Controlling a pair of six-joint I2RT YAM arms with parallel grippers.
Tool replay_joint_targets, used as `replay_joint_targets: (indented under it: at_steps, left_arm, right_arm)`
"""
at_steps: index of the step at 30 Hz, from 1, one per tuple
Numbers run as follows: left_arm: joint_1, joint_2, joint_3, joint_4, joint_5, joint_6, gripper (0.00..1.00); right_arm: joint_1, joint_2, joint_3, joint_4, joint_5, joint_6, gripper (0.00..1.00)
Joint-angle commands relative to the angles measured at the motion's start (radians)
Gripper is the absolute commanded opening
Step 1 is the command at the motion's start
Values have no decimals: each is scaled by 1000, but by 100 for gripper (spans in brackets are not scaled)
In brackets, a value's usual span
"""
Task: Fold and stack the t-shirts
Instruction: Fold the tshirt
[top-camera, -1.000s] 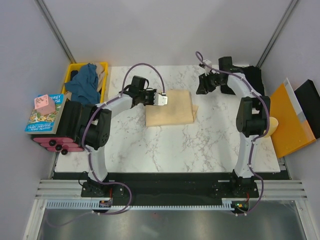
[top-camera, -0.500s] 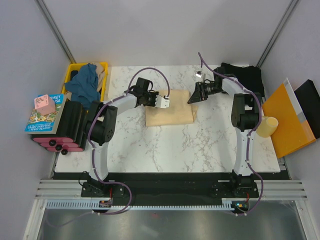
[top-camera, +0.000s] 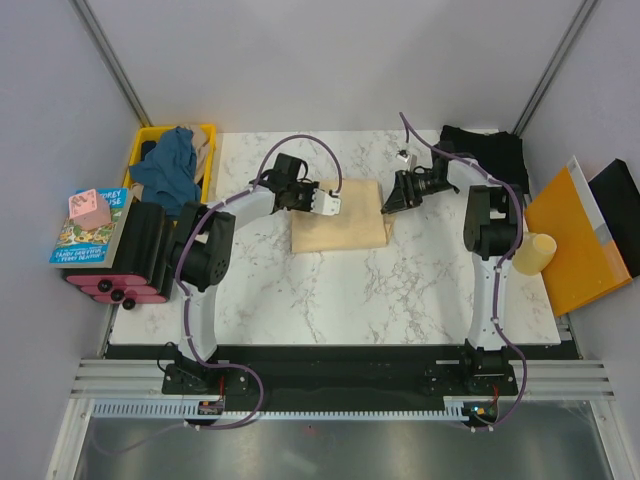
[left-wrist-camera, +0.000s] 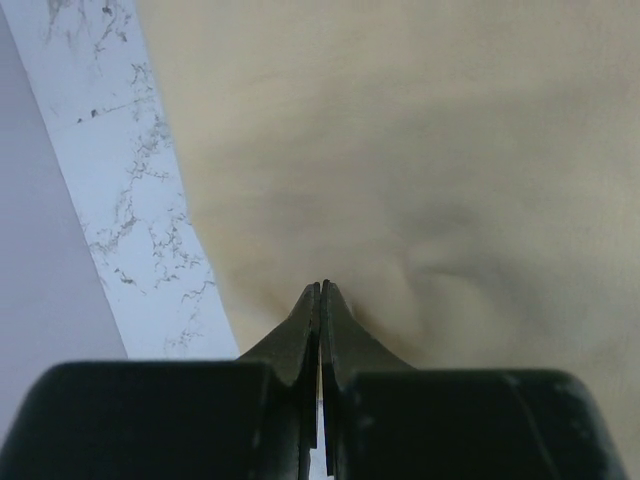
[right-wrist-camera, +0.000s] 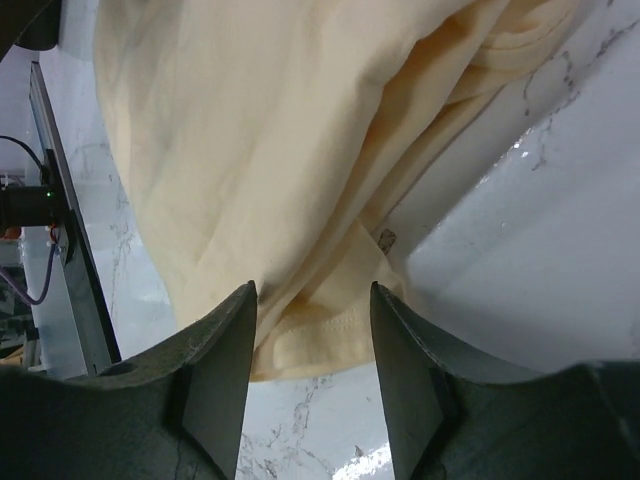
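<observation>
Right wrist: folded cream-yellow cloth t-shirt (right-wrist-camera: 250, 120) below my open, empty right gripper (right-wrist-camera: 310, 292); left gripper (left-wrist-camera: 321, 292) shut; black t-shirt (top-camera: 490, 150), teal-blue t-shirt (top-camera: 168, 165) pending.

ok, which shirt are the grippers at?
The cream shirt, folded mid-table. The teal shirt sits in the crate; the black shirt lies at the far right corner.
</observation>
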Motion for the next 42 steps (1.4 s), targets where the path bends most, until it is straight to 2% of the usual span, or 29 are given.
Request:
replay_joint_targets:
  at_steps: [1, 8, 15, 20, 23, 33, 42]
  left_arm:
    - [-34, -92, 64, 3, 24, -2, 2]
    - [-110, -90, 108, 10, 87, 26, 2]
    - [-149, 34, 211, 11, 106, 69, 2]
    - [-158, 78, 173, 47, 117, 105, 2]
    - [-160, 104, 153, 52, 98, 75, 2]
    - [-173, 115, 47, 49, -8, 21, 2]
    - [-180, 129, 50, 49, -34, -30, 2]
  right_arm:
    - [-53, -126, 6, -49, 1, -28, 59]
    - [-114, -96, -98, -274, -52, -202, 72]
    - [-109, -43, -107, -294, -114, -245, 77]
    - [-88, 15, -37, -262, -143, -194, 79]
    - [-66, 32, -26, -225, -155, -168, 80]
    - [-3, 38, -49, -83, -161, -53, 80]
    - [72, 50, -52, 66, -138, 93, 79]
